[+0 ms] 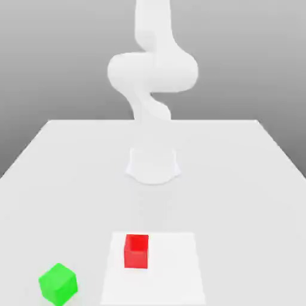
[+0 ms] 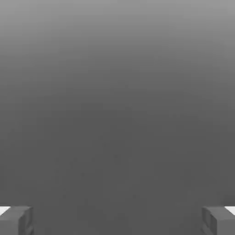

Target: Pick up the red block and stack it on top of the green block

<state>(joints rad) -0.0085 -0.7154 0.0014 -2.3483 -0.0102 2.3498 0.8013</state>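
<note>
You have one white table [image 1: 251, 179] before you, and on it stands the base of one white Panda arm [image 1: 152, 72], which rises at the far side in the exterior view. In front of the base lies one paler square patch [image 1: 173, 269] on the table surface.

On this patch sits the one red block [image 1: 136, 251], toward the patch's edge on the exterior view's left. It is a cube, so it has no long axis; its faces look about square to the table edges. The one green block [image 1: 58, 284] rests on the bare table, off the patch, near the red block on the exterior view's left and a little closer to the camera. It is turned at an angle, one corner toward the camera. The two blocks are apart, not touching.

In the hand view the gripper [image 2: 117, 220] has its two fingertips [image 2: 16, 219] wide apart with nothing between them, and they face plain grey background. I judge your coming move must bring the hand down and forward, away from the base, to above the red block.
</note>
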